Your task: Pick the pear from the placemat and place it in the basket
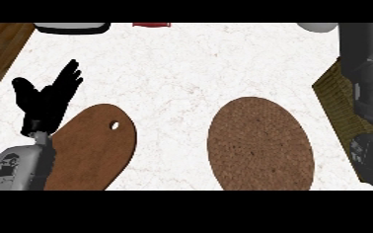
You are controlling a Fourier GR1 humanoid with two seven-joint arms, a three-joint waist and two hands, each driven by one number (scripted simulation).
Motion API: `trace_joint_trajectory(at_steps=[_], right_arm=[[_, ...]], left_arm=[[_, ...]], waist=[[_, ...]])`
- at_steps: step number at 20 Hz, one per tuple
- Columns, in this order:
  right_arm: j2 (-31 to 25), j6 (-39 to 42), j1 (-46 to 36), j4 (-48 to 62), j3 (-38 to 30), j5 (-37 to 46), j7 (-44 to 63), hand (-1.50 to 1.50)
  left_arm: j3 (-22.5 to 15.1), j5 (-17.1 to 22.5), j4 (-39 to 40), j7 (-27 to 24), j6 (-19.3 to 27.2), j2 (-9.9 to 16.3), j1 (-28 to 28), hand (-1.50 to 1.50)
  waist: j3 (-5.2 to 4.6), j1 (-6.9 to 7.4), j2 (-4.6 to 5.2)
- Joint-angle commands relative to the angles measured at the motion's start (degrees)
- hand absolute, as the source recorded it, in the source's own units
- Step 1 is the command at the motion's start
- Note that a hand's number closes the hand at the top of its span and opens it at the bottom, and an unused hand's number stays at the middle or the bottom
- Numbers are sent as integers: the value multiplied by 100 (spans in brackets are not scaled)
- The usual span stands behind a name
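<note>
Left hand (45, 98) rested open at left edge; right arm hid basket (336, 98). Pear unseen; misplacement risk over placemat (259, 143).

Kitchen: marble counter (189, 64), cutting board (94, 148)

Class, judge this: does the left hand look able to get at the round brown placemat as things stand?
Probably yes: the left hand is open, and only a wooden board and bare counter lie between it and the placemat.
</note>
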Motion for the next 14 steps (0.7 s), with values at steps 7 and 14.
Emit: trace_joint_trajectory(at_steps=[7,14], right_arm=[[-120,45,840,-687,-288,-104,353,150],[113,-267,1778,-1760,-381,-512,2,150]], left_arm=[[149,93,-142,32,-95,88,274,0],[-2,-155,17,32,131,-100,90,0]], waist=[[4,-129,-56],[5,-162,-54]])
